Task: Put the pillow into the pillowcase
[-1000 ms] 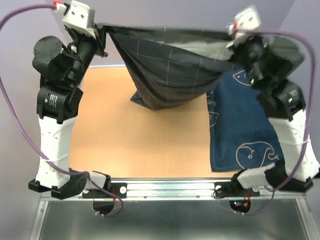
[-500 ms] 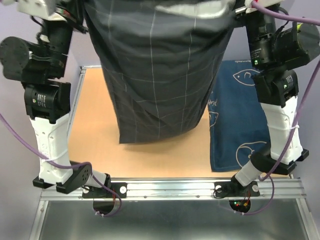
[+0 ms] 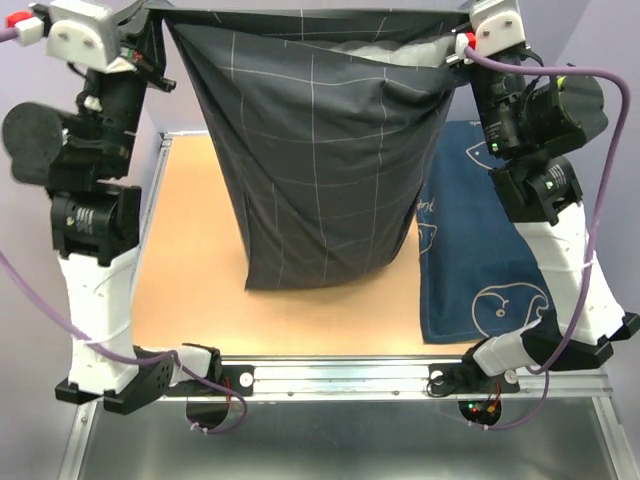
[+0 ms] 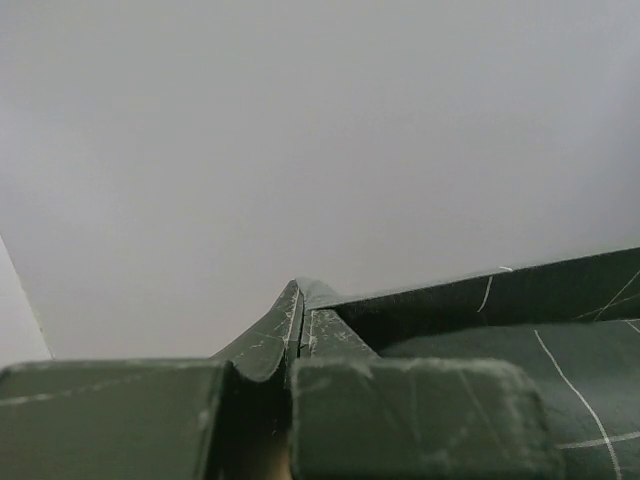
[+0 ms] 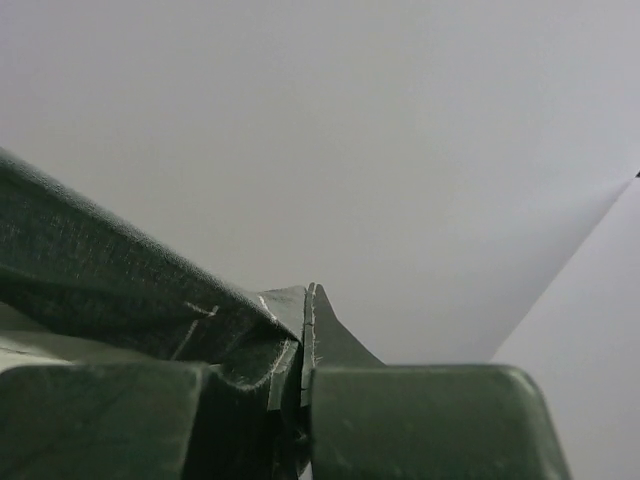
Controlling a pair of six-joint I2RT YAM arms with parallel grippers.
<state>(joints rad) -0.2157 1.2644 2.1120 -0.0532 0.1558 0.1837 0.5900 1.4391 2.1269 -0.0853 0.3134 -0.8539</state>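
Observation:
The dark grey grid-patterned pillowcase (image 3: 315,160) hangs mouth-up between my two arms, bulging and full, its bottom edge at the wooden table (image 3: 190,270). White stuffing of the pillow (image 3: 400,50) peeks out of the open top near the right corner. My left gripper (image 3: 150,20) is shut on the pillowcase's upper left corner, whose hem (image 4: 330,320) runs away from the closed fingers (image 4: 270,340). My right gripper (image 3: 462,32) is shut on the upper right corner, with fabric (image 5: 120,280) pinched against the fingers (image 5: 345,345).
A navy blue cloth with white fish drawings (image 3: 480,250) lies flat on the table's right side, partly under the right arm. Purple cables (image 3: 40,300) loop off both arms. The metal base rail (image 3: 340,378) runs along the near edge.
Both arms raised the pillowcase from a slung sag at the back to a tall upright hang. From half a second ago the bag settled slightly and white pillow shows at the top.

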